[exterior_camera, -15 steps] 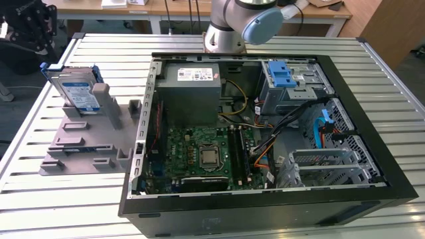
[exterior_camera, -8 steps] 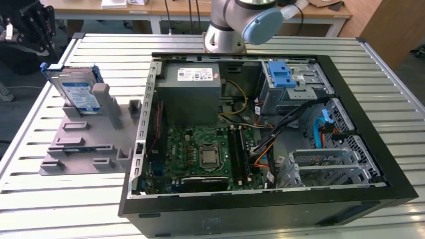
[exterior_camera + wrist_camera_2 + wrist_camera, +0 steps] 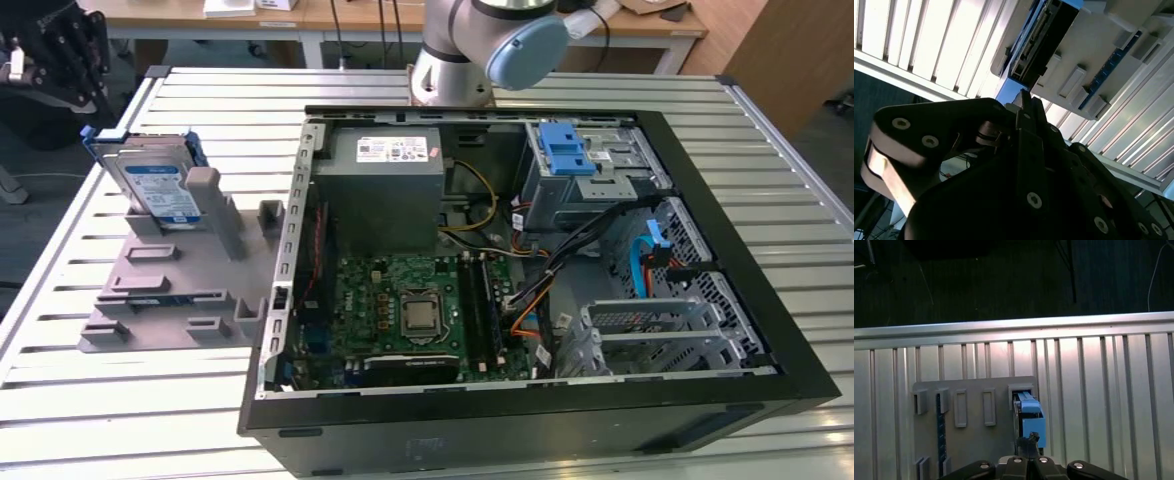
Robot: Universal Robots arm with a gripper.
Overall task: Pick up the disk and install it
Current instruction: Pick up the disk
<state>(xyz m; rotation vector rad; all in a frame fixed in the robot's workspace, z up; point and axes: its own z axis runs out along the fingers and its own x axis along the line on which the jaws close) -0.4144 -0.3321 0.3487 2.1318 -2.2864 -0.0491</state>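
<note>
The slatted worktop [image 3: 54, 260] is carrying an open computer case [image 3: 534, 425] towards the exterior view's right and a grey holder fixture [image 3: 160, 290] at its left. The disk [image 3: 154, 185] is standing on edge in the far slot of that fixture, with nothing gripping it. The end effector [image 3: 54, 55] is hanging raised at the far left corner, near the disk but apart from it. In both wrist views its fingertips are sitting drawn narrow together, holding nothing.

The main risk, as I judge it, is a descent with the jaws this narrow. They would be striking the disk's top edge, tipping it or wedging it in its slot. A pinch on the blue carrier frame alone could be letting the disk twist or slip. Inside the case, loose cables [image 3: 607, 235] are crossing below the drive cage [image 3: 587, 170] and could be snagging a carried disk.
</note>
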